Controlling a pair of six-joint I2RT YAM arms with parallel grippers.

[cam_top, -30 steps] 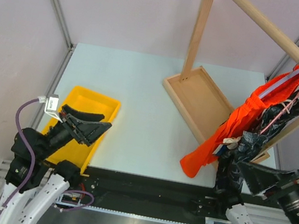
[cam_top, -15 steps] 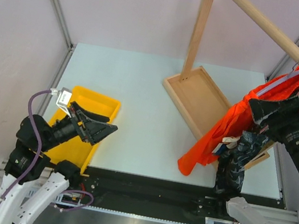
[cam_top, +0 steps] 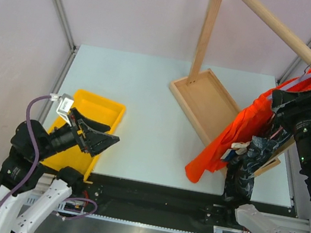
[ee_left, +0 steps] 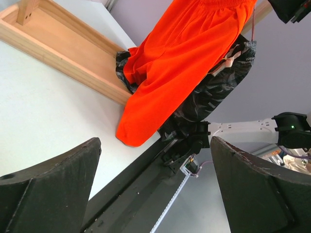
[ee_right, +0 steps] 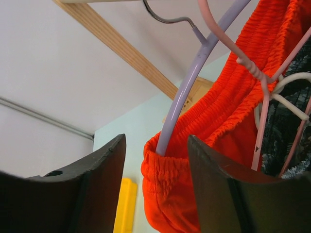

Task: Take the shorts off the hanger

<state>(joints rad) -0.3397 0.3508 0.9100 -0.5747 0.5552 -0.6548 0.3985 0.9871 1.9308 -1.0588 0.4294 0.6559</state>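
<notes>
The bright orange shorts (cam_top: 224,135) hang on a lilac hanger (ee_right: 187,87) from the wooden rail (cam_top: 279,30) at the right. The dark mottled shorts (cam_top: 247,163) hang just behind them on a pink hanger (ee_right: 265,111). My right gripper (cam_top: 287,106) is raised at the hangers and closing. In the right wrist view its jaws (ee_right: 155,145) stand on either side of the orange waistband's end (ee_right: 167,165), where the lilac hanger enters it. My left gripper (cam_top: 107,132) is open and empty, above the yellow bin. Its view shows both pairs across the table (ee_left: 184,63).
A yellow bin (cam_top: 90,111) sits at the near left. The rack's wooden base tray (cam_top: 206,101) and upright post (cam_top: 207,29) stand at the middle right. A pale clip (cam_top: 239,147) hangs by the dark shorts. The black front rail (cam_top: 159,198) runs along the near edge.
My right arm has risen from the table's front edge to the hangers, its closing jaws now around the orange waistband. My left gripper has shifted slightly.
</notes>
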